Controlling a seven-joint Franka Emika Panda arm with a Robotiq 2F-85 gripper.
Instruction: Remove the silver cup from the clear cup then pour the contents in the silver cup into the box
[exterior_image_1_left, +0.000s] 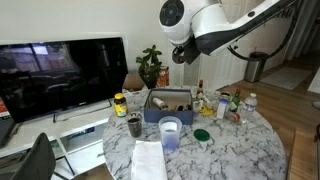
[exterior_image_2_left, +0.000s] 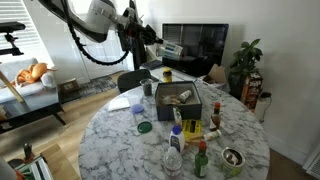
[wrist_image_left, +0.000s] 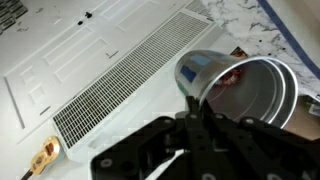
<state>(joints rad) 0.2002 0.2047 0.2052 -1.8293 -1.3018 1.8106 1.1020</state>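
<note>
Round marble tabletop, blue-grey box at centre, clear cup just before it, white robot arm overhead, television behind

Open air over the box near the table's far edge in an exterior view, with the gripper and its clamped silver cup high above the rim. Crowded along one side of the box: a cluster of upright bottles and a water bottle, tall enough to block a low sideways pass; on the opposite side a yellow-lidded jar and a dark grey cup. Toward the near edge, the clear cup standing just before the box, flanked by a flat white cloth and a green lid, both low enough to pass over.
</note>
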